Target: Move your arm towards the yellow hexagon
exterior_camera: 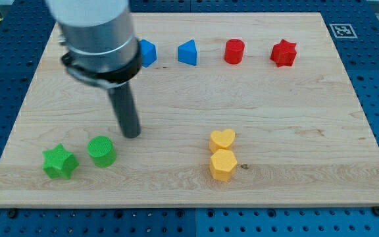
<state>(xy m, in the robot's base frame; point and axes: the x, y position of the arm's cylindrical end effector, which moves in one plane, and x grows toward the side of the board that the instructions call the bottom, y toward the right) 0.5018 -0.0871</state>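
Observation:
The yellow hexagon [222, 165] lies low on the board, right of centre, touching a yellow heart [222, 139] just above it. My tip [131, 133] rests on the board at centre left, well to the left of the hexagon and slightly higher in the view. It stands just above and right of a green cylinder [101, 151], not touching it. The arm's grey body comes down from the view's top left.
A green star [60, 162] lies at lower left. Along the top are a blue block [148, 52] partly behind the arm, a blue block [187, 52], a red cylinder [234, 51] and a red star [283, 53]. The wooden board [308, 118] ends near every view edge.

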